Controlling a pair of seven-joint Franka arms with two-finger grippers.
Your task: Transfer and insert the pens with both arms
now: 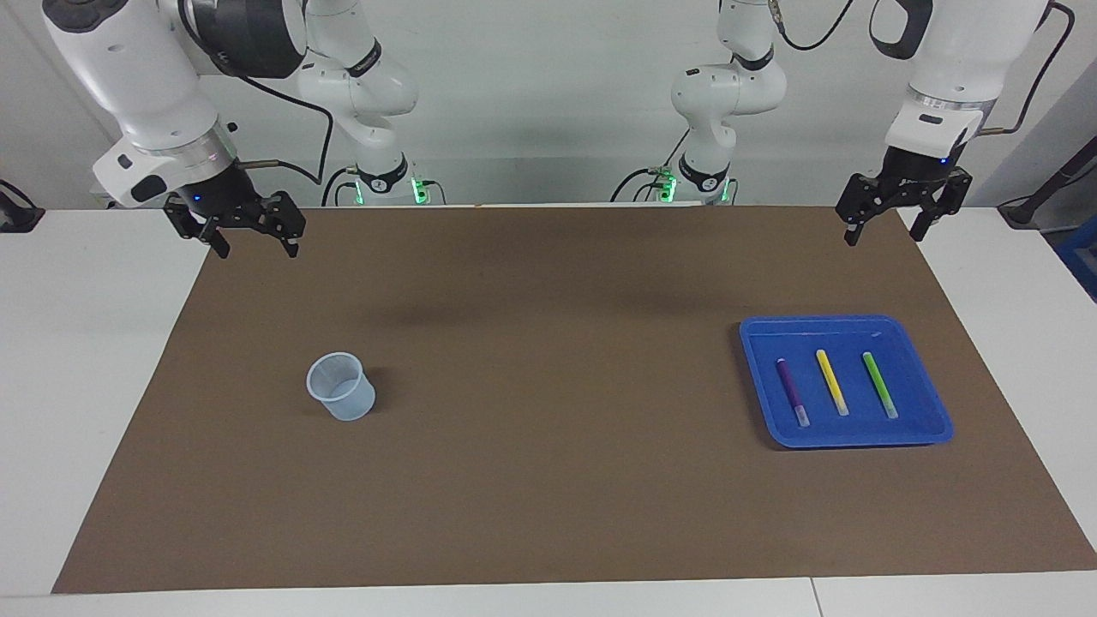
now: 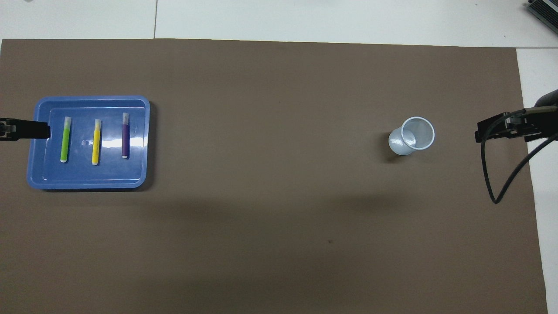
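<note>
Blue tray point(image 1: 930, 428) at the left arm's end holds purple pen point(image 1: 792, 392), yellow pen point(image 1: 831, 381) and green pen point(image 1: 879, 384); with left hand point(image 1: 887, 224) and right hand point(image 1: 250, 242) spread, empty and raised, nothing is begun, so the left must descend onto one.

Lit evenly and brightly from above, with no blur in either view. Soft, broad shadows thrown across the brown mat point(image 1: 548, 386) on the desk point(image 1: 86, 386), nearer the robots than the cup point(image 1: 341, 386). A small dark shadow cast beside the cup. White glare caught on the floor of the blue tray point(image 2: 87, 179) beside the purple pen point(image 2: 125, 135). Green indicator lights glowing at the arm bases.
</note>
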